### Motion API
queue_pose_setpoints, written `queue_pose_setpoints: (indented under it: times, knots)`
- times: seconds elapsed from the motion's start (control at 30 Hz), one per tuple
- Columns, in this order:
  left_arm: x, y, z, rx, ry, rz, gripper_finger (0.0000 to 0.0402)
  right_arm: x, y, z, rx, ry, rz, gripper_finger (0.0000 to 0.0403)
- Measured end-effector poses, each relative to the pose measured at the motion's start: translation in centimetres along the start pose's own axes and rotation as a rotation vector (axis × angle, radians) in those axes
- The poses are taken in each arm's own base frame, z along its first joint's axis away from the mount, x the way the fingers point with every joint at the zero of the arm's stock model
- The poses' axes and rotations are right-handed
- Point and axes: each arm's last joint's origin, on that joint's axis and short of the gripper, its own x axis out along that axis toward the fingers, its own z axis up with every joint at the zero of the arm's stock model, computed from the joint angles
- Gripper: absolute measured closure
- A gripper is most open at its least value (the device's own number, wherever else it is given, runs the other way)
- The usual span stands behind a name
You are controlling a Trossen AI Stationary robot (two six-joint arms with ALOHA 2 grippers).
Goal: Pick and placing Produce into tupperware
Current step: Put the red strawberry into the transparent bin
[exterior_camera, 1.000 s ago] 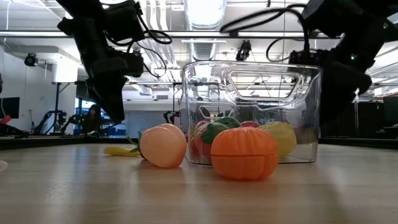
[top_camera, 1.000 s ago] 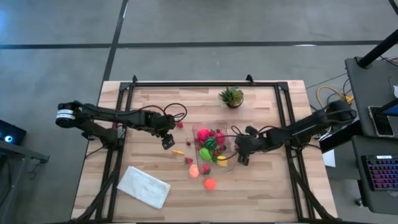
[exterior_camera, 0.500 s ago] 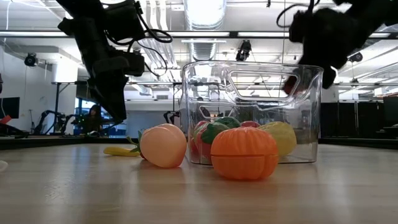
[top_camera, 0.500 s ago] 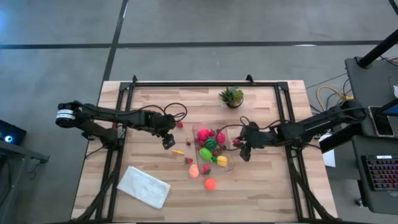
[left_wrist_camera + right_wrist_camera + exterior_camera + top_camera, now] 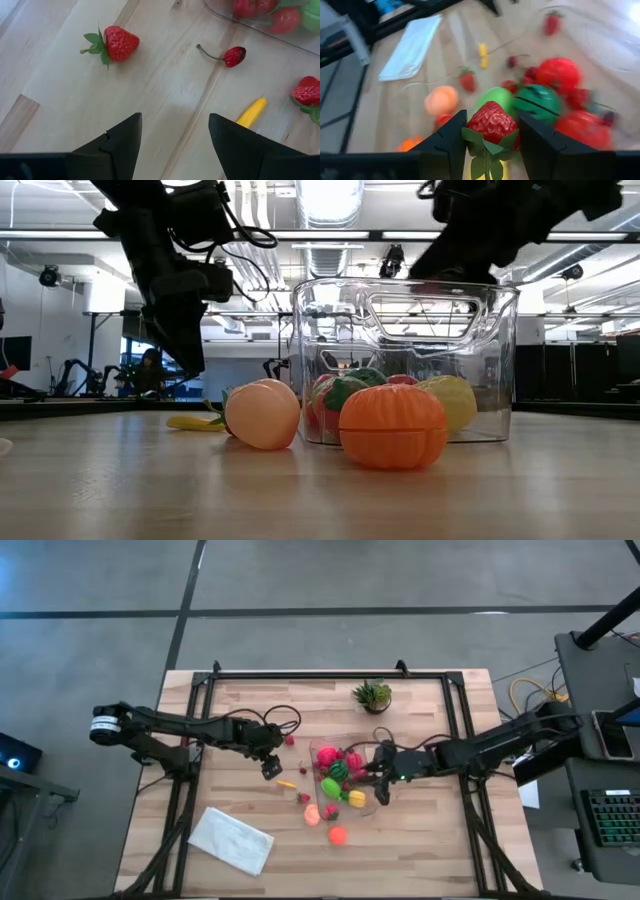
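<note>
In your right wrist view, the right gripper [image 5: 491, 131] is clenched on a strawberry [image 5: 492, 122] above the clear container [image 5: 345, 778], whose blurred contents show a striped green fruit [image 5: 538, 102] among red pieces. Farther off, the left gripper [image 5: 172, 132] hangs released over bare table [image 5: 165, 85]; a yellow piece [image 5: 251, 112] is partly hidden behind one finger.

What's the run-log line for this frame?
right end effector: shut on strawberry, above tupperware | left end effector: open, over table near loose strawberry, cherry
</note>
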Motion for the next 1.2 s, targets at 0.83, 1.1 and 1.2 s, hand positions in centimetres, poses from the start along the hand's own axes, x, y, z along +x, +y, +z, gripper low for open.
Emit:
queue_pose_setpoints:
  times: [0.83,1.1,1.2]
  knots:
    - [0.0,-0.1,0.0,0.001,0.001,-0.016,0.0185,2.7,2.1,2.6,0.056,0.065,0.051,0.0099]
    - [0.0,-0.2,0.3,0.008,-0.029,-0.031,0.0185,1.3,4.3,6.9,0.322,-0.031,0.123,0.0106]
    - [0.0,-0.3,0.3,0.009,-0.028,-0.057,0.0185,0.8,4.8,8.3,0.425,-0.043,0.098,0.0115]
